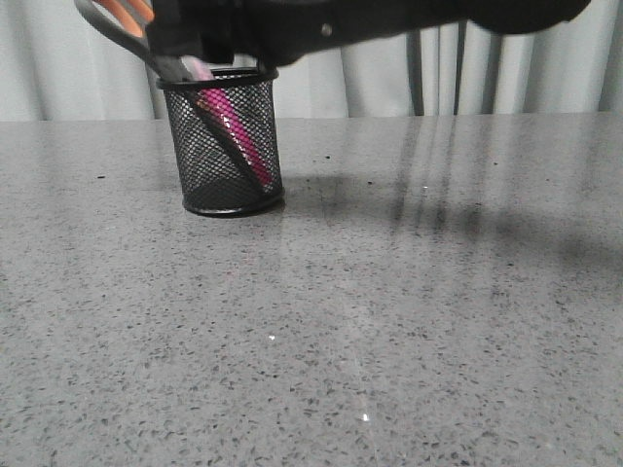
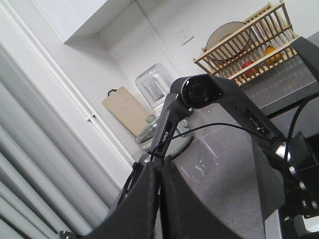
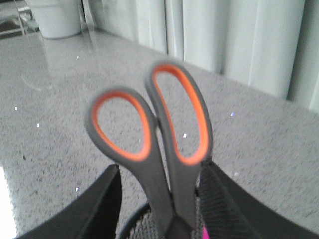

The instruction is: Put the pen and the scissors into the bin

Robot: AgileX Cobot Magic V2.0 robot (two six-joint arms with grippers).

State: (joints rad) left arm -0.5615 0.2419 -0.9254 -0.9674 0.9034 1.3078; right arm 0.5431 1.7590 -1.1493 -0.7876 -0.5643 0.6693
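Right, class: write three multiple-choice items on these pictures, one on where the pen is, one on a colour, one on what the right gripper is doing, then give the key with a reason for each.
1. Where is the pen?
A. Flat on the table
B. Leaning inside the bin
C. In the left gripper

2. What colour lines the finger loops of the scissors?
A. Orange
B. Green
C. Blue

3. What is the right gripper doing?
A. Hanging open over bare table
B. Holding the pen
C. Standing part open around the scissors at the mouth of the bin

Key:
1 B: the pink pen shows slanted through the black mesh in the front view.
2 A: the right wrist view shows orange rims inside grey handles.
3 C: both fingers flank the handles, and the scissors reach the bin's rim in the front view.
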